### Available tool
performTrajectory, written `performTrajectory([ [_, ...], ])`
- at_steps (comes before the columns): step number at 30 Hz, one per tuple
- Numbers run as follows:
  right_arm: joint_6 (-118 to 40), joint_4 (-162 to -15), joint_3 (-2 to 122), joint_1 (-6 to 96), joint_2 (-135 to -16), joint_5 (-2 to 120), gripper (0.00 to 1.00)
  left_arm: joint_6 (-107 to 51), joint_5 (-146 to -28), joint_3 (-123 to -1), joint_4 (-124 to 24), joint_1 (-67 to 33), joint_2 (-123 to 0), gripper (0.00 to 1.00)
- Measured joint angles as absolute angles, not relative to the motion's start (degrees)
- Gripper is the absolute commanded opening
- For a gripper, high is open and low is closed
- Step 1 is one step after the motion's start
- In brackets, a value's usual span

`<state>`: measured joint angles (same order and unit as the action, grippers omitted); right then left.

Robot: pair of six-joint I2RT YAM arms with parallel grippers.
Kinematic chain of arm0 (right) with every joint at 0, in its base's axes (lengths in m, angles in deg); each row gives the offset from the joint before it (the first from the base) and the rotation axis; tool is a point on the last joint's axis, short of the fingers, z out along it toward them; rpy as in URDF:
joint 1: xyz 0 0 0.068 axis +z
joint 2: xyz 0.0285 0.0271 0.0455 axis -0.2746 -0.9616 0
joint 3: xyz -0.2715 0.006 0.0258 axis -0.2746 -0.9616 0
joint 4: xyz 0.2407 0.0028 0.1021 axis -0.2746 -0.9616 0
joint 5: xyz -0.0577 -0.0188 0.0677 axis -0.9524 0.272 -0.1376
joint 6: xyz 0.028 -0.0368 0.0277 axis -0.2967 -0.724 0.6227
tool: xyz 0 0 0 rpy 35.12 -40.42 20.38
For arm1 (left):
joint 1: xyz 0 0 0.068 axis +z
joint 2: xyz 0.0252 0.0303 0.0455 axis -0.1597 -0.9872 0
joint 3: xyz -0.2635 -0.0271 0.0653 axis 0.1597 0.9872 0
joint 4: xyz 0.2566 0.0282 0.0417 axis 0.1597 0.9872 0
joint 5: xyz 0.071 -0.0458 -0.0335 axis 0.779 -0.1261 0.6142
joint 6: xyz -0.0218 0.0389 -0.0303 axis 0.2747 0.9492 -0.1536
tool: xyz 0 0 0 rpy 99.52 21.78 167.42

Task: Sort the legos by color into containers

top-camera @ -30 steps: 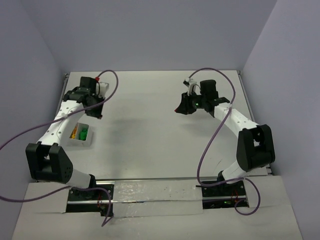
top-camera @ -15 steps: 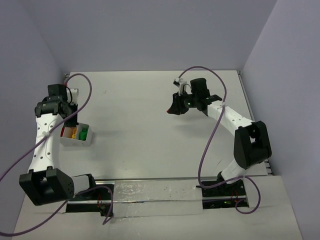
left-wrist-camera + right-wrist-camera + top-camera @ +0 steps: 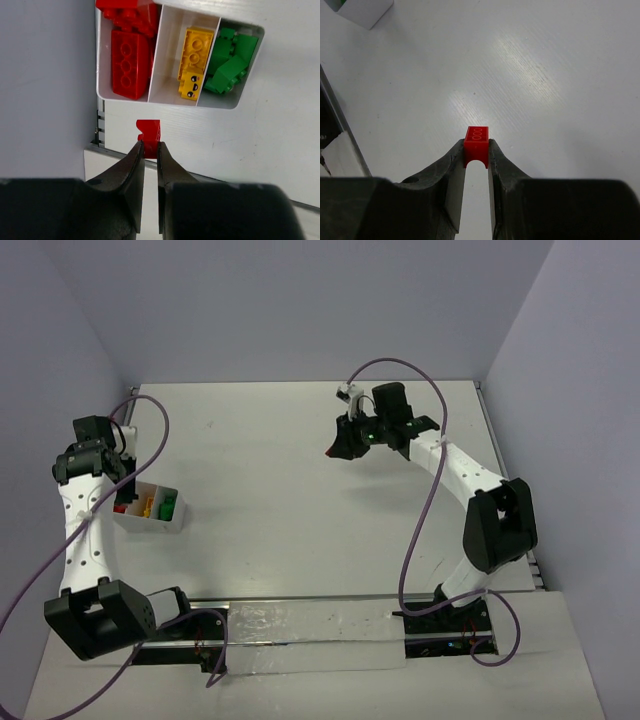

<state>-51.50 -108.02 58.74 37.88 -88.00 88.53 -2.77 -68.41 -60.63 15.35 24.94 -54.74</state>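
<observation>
A white three-part container (image 3: 154, 55) (image 3: 168, 522) stands at the table's left. It holds red legos (image 3: 131, 62), yellow legos (image 3: 192, 62) and green legos (image 3: 229, 62), one colour per part. My left gripper (image 3: 149, 143) is shut on a small red lego (image 3: 149, 131), held above the table just in front of the container's red part. My right gripper (image 3: 476, 145) is shut on a red arch lego (image 3: 476, 141) and holds it above the bare table near the middle; it shows red in the top view (image 3: 332, 451).
A metal rail (image 3: 100, 132) and the table's left edge run beside the container. A corner of the white container (image 3: 362, 11) shows at the top left of the right wrist view. Purple cables loop from both arms.
</observation>
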Motion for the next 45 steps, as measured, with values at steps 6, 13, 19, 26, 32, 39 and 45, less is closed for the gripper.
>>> performTrajectory([
  [6, -51.67, -109.69, 60.9, 38.46, -89.48, 88.13, 0.0, 0.02, -68.04, -57.48, 14.85, 27.56, -54.73, 0.01],
  [13, -51.65, -110.19, 60.9, 39.44, -90.04, 87.87, 0.0, 3.91, -68.27, -56.48, 13.51, 32.51, -55.22, 0.01],
  [19, -51.64, -110.87, 61.22, 39.75, -90.7, 87.54, 0.0, 5.78, -70.16, -56.5, 11.66, 34.79, -56.83, 0.0],
  [26, -51.65, -111.31, 61.97, 39.84, -91.19, 87.3, 0.0, 5.88, -74.08, -57.82, 11.22, 34.86, -58.73, 0.0],
  [32, -51.67, -111.46, 61.98, 39.86, -91.21, 87.08, 0.0, 5.7, -75.86, -58.66, 10.04, 34.86, -60.16, 0.0],
  [39, -51.7, -111.46, 61.98, 39.86, -91.29, 87.06, 0.0, 5.73, -76.03, -58.68, 8.81, 35.16, -61.84, 0.03],
  [45, -51.67, -111.47, 61.98, 39.86, -91.33, 87.06, 0.0, 5.78, -76.03, -59.02, 7.92, 35.98, -62.87, 0.03],
])
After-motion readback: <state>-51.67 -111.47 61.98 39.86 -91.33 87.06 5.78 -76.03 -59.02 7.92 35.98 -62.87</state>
